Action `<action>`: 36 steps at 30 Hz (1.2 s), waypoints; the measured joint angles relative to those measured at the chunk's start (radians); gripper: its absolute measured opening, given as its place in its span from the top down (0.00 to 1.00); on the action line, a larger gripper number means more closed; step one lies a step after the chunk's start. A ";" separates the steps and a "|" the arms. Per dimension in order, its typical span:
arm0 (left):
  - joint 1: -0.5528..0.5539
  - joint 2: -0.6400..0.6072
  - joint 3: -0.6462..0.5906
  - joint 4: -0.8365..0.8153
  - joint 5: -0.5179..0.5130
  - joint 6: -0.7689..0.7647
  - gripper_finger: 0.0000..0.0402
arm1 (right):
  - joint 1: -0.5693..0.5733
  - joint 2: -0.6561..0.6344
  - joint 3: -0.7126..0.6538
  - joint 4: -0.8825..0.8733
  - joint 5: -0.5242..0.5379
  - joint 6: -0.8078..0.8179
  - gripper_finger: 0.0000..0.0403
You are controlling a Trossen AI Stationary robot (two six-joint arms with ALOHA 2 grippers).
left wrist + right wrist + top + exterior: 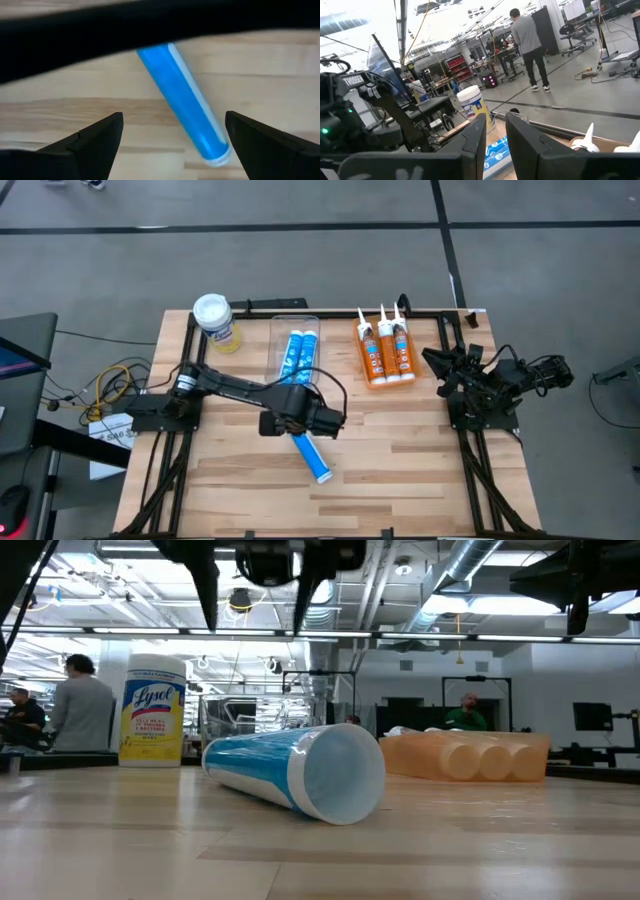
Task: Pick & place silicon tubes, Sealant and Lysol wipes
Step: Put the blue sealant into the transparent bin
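Observation:
A blue tube (311, 456) lies on its side on the wooden table, slanting, with its open white end (345, 775) toward the near edge. My left gripper (303, 423) hangs open straight above it. In the left wrist view the tube (180, 107) shows between the two spread fingers (172, 145), which stay clear of it. In the low view the fingers (257, 590) are well above the tube. The Lysol wipes (215, 320) stand upright at the far left. My right gripper (432, 365) waits at the table's right with its fingers close together (496, 130).
A clear tray (275, 345) at the far middle holds two more blue tubes (298, 352). Three orange and white sealant tubes (386, 352) lie side by side to its right. People stand in the room beyond the table (527, 35).

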 joint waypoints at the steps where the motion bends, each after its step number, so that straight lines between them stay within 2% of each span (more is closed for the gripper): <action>1: 0.001 0.000 -0.021 0.026 -0.002 -0.012 0.14 | 0.000 0.000 0.000 0.000 0.000 0.000 0.84; 7: 0.003 0.000 -0.164 0.200 0.001 -0.096 0.14 | 0.000 0.000 0.000 0.000 0.000 0.000 0.84; 12: 0.003 0.000 -0.261 0.300 0.044 -0.187 0.14 | 0.000 0.000 0.000 0.000 -0.009 0.000 0.84; 22: 0.003 0.001 -0.431 0.502 0.050 -0.325 0.14 | 0.000 0.000 0.000 0.000 -0.025 0.000 0.84; 28: 0.001 0.000 -0.532 0.692 0.055 -0.334 0.14 | 0.000 0.000 0.000 0.000 -0.025 0.000 0.84; 31: 0.002 -0.003 -0.581 0.755 0.094 -0.361 0.15 | 0.000 0.000 0.000 0.000 -0.026 0.000 0.84; 34: 0.005 -0.011 -0.627 0.795 0.139 -0.380 0.17 | 0.000 0.000 0.000 0.000 -0.025 0.000 0.84; 36: 0.004 -0.010 -0.637 0.797 0.152 -0.379 0.22 | 0.000 0.000 0.000 0.000 -0.025 0.000 0.84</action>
